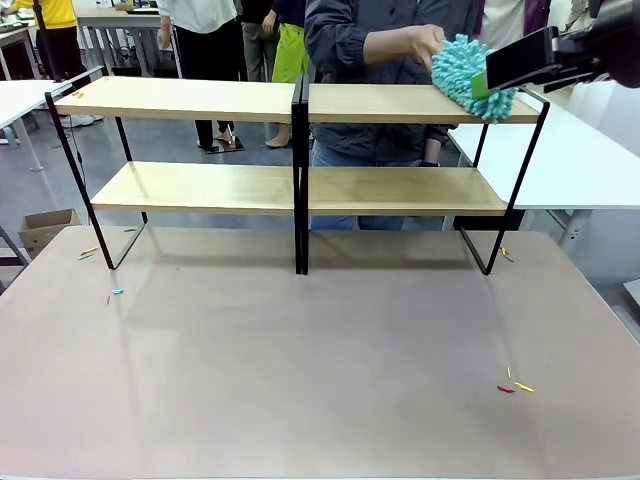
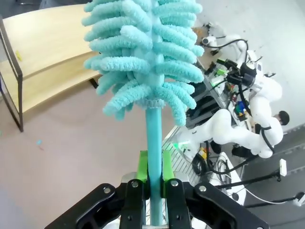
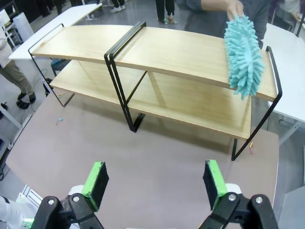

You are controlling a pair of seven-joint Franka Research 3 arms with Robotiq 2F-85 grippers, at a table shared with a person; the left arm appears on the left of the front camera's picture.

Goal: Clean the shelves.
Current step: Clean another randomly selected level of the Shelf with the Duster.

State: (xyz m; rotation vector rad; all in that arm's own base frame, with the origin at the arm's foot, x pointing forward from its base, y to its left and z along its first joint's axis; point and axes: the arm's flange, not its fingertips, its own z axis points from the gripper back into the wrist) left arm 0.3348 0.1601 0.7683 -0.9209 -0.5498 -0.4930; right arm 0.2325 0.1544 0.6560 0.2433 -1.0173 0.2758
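Step in hand: getting ready to wipe the top board of the shelves [image 1: 200, 100], judged from where the duster [image 1: 470, 75] sits; the sweep has yet to start, from the left end.
Shelves: they stand across the far half of the tabletop [image 1: 320, 380], frame feet on it, two boards one above the other with a black central post.
Duster: the teal fluffy head is in the air off the left end of the shelves.
Left tool [image 2: 155, 167]: clamped on the duster's teal handle, green pads pressed on either side of it, the head pointing away towards the shelf end.
Right tool [image 3: 155, 179]: fingers wide apart, holding nothing, hanging above the near part of the tabletop and facing the shelves.
Person's hand [image 1: 420, 45]: at the far side, touching the far end of a second teal duster at the right end of the top board; whether it steadies or guides that duster cannot be told.
Dirt to clear: a few small orange bits lie at the left end of the top board [image 1: 75, 93]; the lower board looks bare.
Next move calls for: bringing the head in over the left end of the top board, then dragging it rightward with light downward pressure, flat on the wood, lifting over or easing past the central post.
After that: the lower board, where the head must go in under the top board without knocking the frame.
Risk: pushing too hard could shift the light rack on the tabletop.
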